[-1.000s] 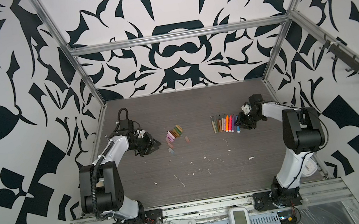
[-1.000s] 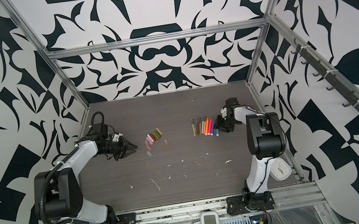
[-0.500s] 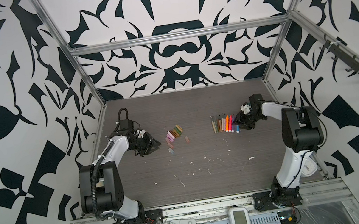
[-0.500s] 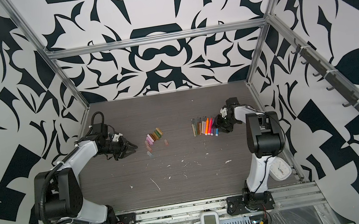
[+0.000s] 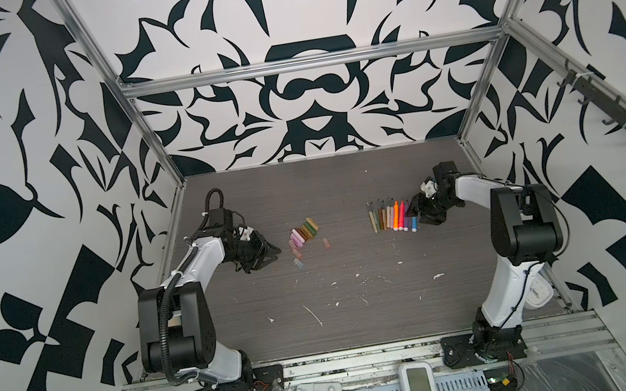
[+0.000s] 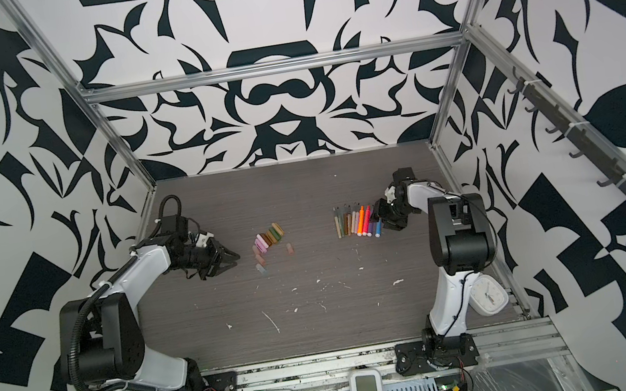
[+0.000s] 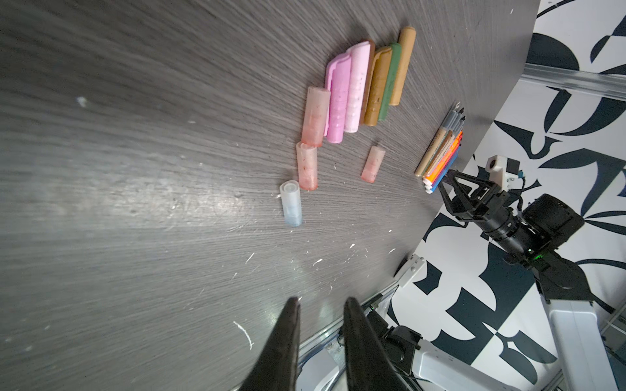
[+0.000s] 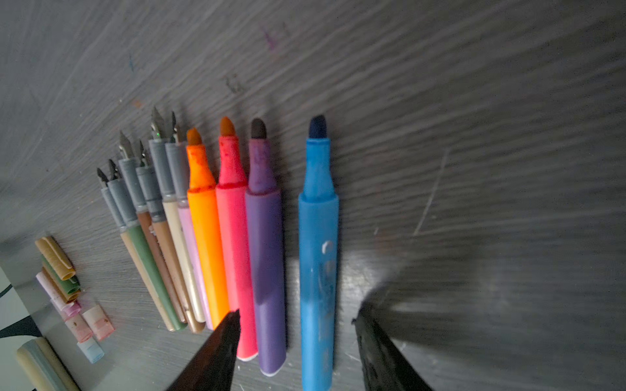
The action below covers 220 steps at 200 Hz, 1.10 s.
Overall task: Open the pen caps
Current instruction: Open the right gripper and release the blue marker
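Note:
Several loose pen caps [image 5: 302, 234] [image 6: 269, 240] lie in a cluster left of the table's middle: tan, green and brown ones, pink ones [image 7: 338, 98] and a pale blue one [image 7: 291, 203]. They also show small in the right wrist view [image 8: 64, 274]. A row of uncapped pens [image 5: 390, 216] [image 6: 357, 223] lies to the right. My right gripper [image 5: 415, 213] [image 6: 381, 218] [image 8: 294, 316] is open at the row's near end, its fingers either side of the purple pen [image 8: 266, 254] and the blue pen [image 8: 318, 254], gripping neither. My left gripper [image 5: 271, 253] [image 6: 230, 259] [image 7: 320, 301] hovers left of the caps, its jaws a little apart and empty.
The dark wood table [image 5: 340, 306] carries white flecks and scratches. One pink cap [image 7: 372, 164] lies apart from the cluster. Patterned walls close in the back and sides. A white clock [image 6: 486, 296] leans by the right arm's base.
The right gripper's jaws have spread wider at the end of the pen row. The left arm has not moved.

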Available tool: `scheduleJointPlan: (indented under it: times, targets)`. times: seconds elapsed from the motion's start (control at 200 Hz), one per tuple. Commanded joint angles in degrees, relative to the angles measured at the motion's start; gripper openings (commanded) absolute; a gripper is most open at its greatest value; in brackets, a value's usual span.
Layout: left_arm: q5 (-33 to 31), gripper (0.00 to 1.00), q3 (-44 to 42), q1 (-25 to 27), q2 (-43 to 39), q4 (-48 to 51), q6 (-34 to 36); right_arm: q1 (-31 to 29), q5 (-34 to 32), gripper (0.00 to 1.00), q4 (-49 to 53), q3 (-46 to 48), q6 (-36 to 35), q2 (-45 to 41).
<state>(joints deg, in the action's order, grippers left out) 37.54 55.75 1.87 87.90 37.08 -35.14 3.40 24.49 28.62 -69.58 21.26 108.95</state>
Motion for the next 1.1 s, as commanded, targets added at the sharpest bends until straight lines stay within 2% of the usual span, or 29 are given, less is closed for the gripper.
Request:
scheduleJointPlan:
  times: [0.0, 0.28, 1.095]
  targets:
    - [0.8, 0.26, 0.3, -0.2, -0.8, 0.6, -0.1, -0.1, -0.9, 0.58, 0.8, -2.0, -0.3, -1.8]
    - [0.8, 0.26, 0.1, -0.3, -0.9, 0.6, 0.2, -0.1, 2.3, 0.55, -2.3, -1.6, 2.0, -2.1]
    - [1.1, 0.26, 0.1, -0.9, -0.9, 1.3, 0.9, -2.8, 2.7, 0.5, -0.4, -3.5, 2.6, 2.1]
